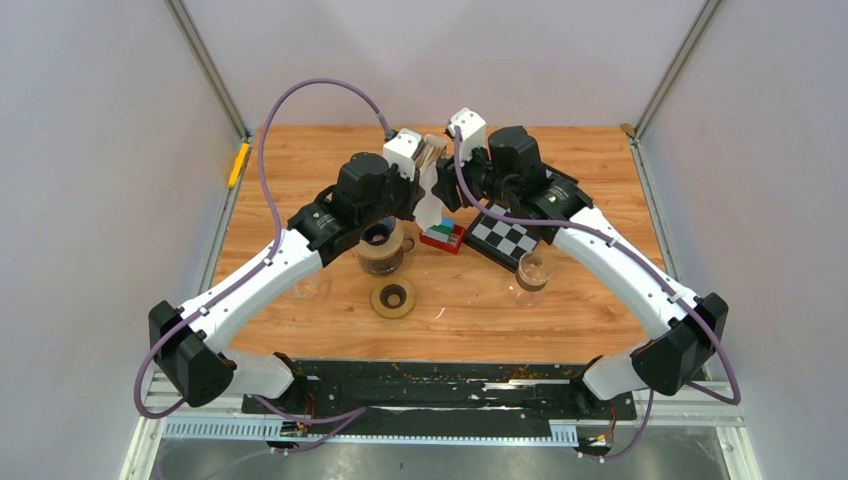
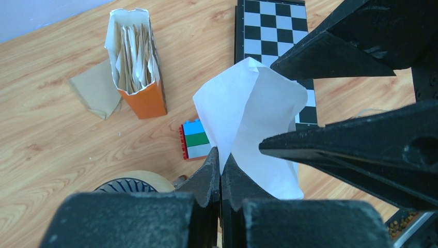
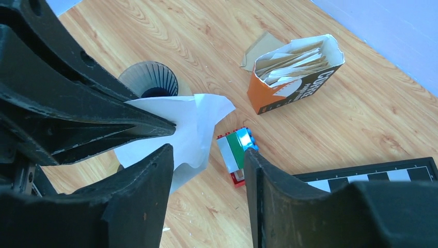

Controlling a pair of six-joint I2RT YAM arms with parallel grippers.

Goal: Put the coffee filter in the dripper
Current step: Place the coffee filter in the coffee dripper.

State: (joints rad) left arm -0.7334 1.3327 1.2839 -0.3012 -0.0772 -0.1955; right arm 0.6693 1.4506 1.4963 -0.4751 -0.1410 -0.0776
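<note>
Paper coffee filter (image 2: pixel 248 113) held in the air; dripper (image 3: pixel 150 80) upright on the bench (image 3: pixel 155 31).
The filter is white, creased paper, a cone partly spread open with its mouth uppermost. Its side edge is pinched between the closed fingers of the left end effector (image 2: pixel 221 161), clear of the wood. The dripper is a dark, ribbed funnel with a pale rim, mouth up, standing below and beside the filter, which is not yet in it.
</note>
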